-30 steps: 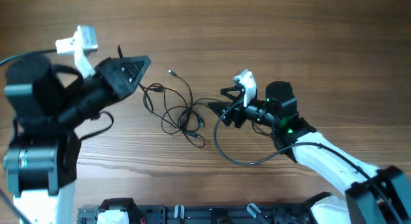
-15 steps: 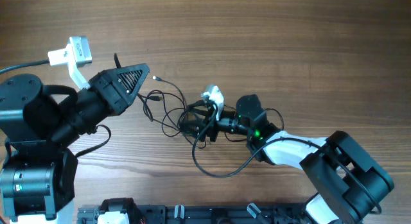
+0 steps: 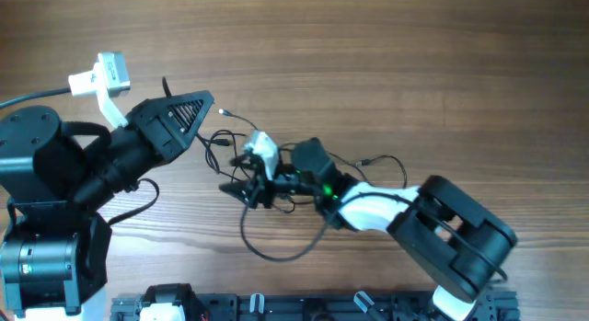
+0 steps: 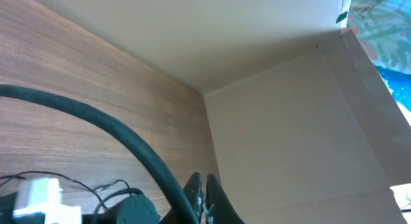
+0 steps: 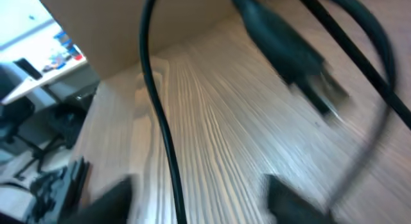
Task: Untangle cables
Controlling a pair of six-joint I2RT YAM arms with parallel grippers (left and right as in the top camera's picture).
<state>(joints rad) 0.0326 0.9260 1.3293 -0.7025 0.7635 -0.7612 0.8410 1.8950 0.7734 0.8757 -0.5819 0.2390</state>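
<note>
While the left arm [image 3: 101, 165] parks at the left edge, the left jaws are shut on a thin cable: the wrist view shows both fingers [image 4: 192, 189] pressed together. The tip sits just up-left of the cables [image 3: 221, 137], holding one that runs down to the rest.

The cables lie mid-worktop [image 3: 414, 54] as one dark tangle. The right arm [image 3: 368, 203] reaches in from the right, and the right jaws sit over the tangle's left part, partly open. That wrist view is blurred, but the two fingers [image 5: 292, 198] stand apart with bare wood between them. One thin strand [image 5: 160, 121] runs through the gap, not pinched as far as I can see. A plug end [image 5: 308, 70] lies just ahead.

Versus one second back:
- The right jaws were clear of the tangle on its right side and have now crossed over it leftward.
- A loose strand now trails out to the right, behind the wrist.
- The left arm shifted slightly; its tip is in roughly the same spot.

Count: two arms, two thick arm cords [image 3: 267, 255], one tangle. How many cables are in the tangle, cannot tell. Two plug ends are visible overhead.
</note>
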